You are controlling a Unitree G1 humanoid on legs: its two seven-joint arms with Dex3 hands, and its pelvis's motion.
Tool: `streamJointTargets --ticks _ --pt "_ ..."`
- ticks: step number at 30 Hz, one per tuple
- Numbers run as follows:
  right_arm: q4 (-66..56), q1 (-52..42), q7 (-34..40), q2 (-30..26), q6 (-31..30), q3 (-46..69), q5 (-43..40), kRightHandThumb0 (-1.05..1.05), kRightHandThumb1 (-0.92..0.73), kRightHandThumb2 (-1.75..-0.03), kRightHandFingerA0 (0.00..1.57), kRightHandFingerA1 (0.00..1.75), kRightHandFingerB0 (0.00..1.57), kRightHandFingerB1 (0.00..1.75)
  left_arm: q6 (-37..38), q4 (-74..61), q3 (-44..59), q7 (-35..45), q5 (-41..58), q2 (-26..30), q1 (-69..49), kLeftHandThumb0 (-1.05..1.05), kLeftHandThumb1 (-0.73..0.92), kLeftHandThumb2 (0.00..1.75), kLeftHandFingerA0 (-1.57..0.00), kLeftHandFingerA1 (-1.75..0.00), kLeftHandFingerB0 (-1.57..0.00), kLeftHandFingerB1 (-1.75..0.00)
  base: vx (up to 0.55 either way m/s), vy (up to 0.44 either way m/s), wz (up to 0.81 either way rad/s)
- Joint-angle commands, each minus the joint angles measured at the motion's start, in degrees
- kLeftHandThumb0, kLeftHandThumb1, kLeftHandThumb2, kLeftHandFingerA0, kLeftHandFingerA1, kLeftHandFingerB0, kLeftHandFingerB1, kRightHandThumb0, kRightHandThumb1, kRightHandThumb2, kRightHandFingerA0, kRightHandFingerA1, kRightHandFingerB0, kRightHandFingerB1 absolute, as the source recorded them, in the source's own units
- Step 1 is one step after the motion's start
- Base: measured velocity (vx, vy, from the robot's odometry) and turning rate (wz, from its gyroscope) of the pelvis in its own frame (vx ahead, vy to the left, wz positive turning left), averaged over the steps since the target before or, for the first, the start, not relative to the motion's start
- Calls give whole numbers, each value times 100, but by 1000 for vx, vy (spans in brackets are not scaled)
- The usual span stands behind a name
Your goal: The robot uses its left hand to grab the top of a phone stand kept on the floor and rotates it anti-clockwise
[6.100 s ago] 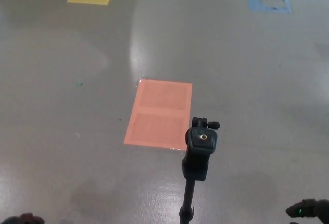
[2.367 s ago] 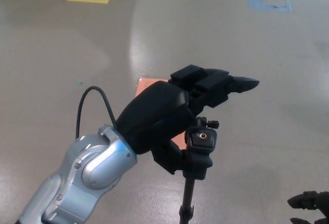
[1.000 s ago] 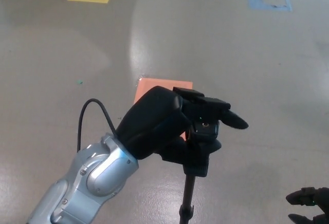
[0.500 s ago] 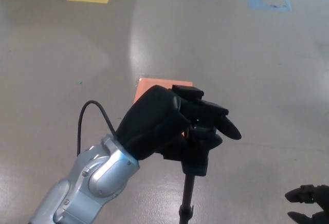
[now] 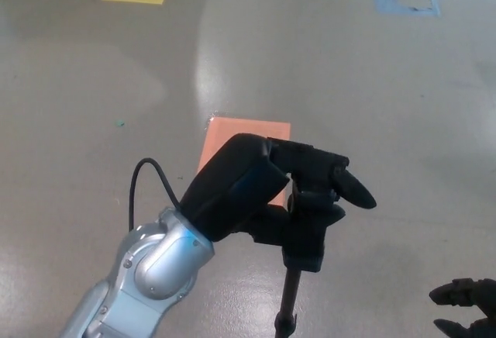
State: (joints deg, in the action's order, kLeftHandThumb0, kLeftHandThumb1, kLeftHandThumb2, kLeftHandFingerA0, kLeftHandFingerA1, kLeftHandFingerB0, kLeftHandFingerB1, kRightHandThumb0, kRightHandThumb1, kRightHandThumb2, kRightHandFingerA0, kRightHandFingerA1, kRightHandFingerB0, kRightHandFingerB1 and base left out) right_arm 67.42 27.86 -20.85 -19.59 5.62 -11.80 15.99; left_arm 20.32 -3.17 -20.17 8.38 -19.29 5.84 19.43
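Right hand [image 5: 463, 307] sits low, well to the right of the phone stand [image 5: 304, 241], fingers apart, holding nothing. Left hand [image 5: 267, 187] is closed over the stand's head, thumb and fingers wrapped around it. Stand is upright on the grey floor [image 5: 387, 105], just in front of the orange patch [image 5: 232, 140]. Grasp looks complete; next, an anti-clockwise twist with firm grip.

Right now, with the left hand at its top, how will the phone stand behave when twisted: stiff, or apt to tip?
The phone stand is a thin pole with a bulky head, so it probably tips easily. The pole looks rigid, so it should turn as one piece. The left hand wraps the head, which may steady it.
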Motion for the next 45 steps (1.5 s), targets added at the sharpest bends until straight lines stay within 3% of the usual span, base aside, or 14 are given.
streamJointTargets --ticks 1,4,22,27,28,29,30,45 --pt "5 185 6 -98 -73 9 28 -51 -79 -63 58 41 20 29 -2984 -798 471 1099 2343 -426 -114 -11 76 63 -97 -52 -85 -51 0 0 0" --pt "28 204 13 -105 -52 -1 42 -51 -79 -63 59 41 20 29 -3721 -844 652 1191 2749 -536 -19 -14 74 62 -98 -52 -85 -50 0 0 0" --pt "-5 334 7 -86 -141 11 30 -51 -79 -63 58 41 20 29 -6033 -753 1397 1203 3300 -807 563 -19 72 62 -97 -54 -82 -49 0 0 0" --pt "-20 346 0 -83 -141 9 31 -52 -79 -65 58 42 18 29 -6304 -628 1567 1145 3370 -870 679 -17 73 62 -96 -55 -80 -49 0 0 0" --pt "-19 350 2 -82 -155 6 34 -59 -66 -88 53 54 17 41 -6353 -601 1596 1134 3386 -880 700 -17 73 62 -96 -56 -80 -49 0 0 0" --pt "-19 353 4 -81 -165 5 35 -59 -66 -88 53 54 17 41 -6389 -584 1616 1128 3398 -887 715 -17 73 62 -96 -56 -80 -49 0 0 0" --pt "-16 353 5 -82 -160 4 37 -51 -80 -63 58 41 21 29 -6463 -564 1654 1117 3422 -902 738 -18 74 62 -96 -56 -79 -49 0 0 0" --pt "8 438 -15 -82 -186 8 34 -51 -80 -63 59 40 20 29 -7067 -474 1950 988 3514 -1057 921 -19 73 62 -94 -56 -79 -49 0 0 0"
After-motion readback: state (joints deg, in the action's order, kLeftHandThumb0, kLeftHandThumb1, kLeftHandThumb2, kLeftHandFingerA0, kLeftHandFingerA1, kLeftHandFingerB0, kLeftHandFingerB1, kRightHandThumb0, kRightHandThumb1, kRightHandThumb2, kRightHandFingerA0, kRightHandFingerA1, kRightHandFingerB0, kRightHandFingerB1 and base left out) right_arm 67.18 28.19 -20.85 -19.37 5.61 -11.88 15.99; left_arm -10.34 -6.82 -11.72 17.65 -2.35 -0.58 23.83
